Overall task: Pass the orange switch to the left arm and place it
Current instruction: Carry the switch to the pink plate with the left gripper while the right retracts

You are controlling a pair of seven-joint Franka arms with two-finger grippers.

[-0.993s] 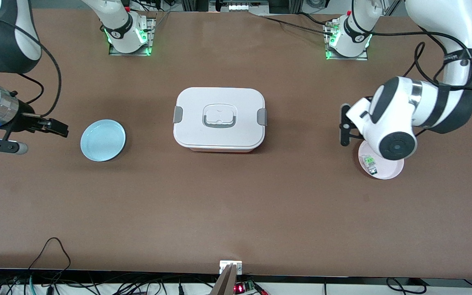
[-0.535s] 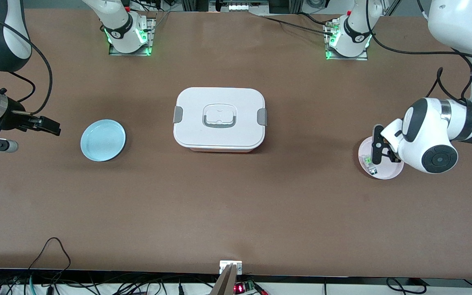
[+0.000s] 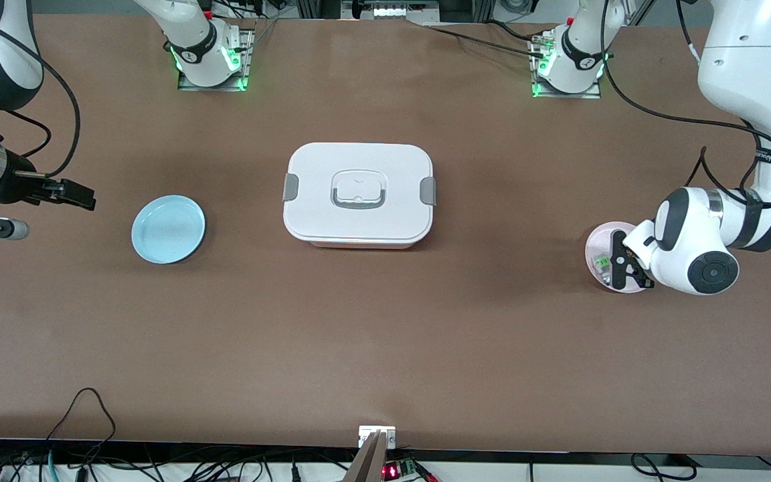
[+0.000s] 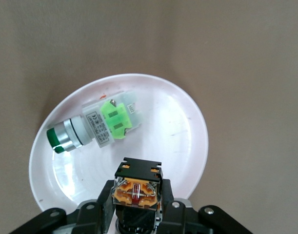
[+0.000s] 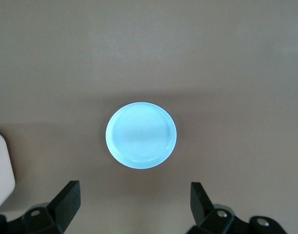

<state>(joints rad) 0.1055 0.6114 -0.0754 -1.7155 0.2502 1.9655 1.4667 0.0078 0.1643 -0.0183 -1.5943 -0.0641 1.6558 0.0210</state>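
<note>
Left gripper is coming down over the pink plate at the left arm's end of the table. In the left wrist view the orange switch is seen between the fingers, jaws narrowed to about its width. Whether the grip is actually made cannot be confirmed; contact looks likely, so it is read as closed on the switch, which is still above the plate and is being lowered to be placed. The switch is straddled end-on, presumably so the pads bear on its flat black sides.

The green-and-clear component lies on the plate below, apart from the fingers; the approach appears chosen to leave it undisturbed.

In the front view the left gripper is seen low over the plate, the switch itself hidden by the wrist.

The box sits mid-table, between the two plates, latched. It is the obstacle: a straight carry is blocked, hence the two-arm handover.

Right gripper is waiting with jaws wide apart and empty, held above the table beside the blue plate, toward the right arm's end. That plate is empty and is judged not to be the drop point; the right wrist camera is framed on it.
</note>
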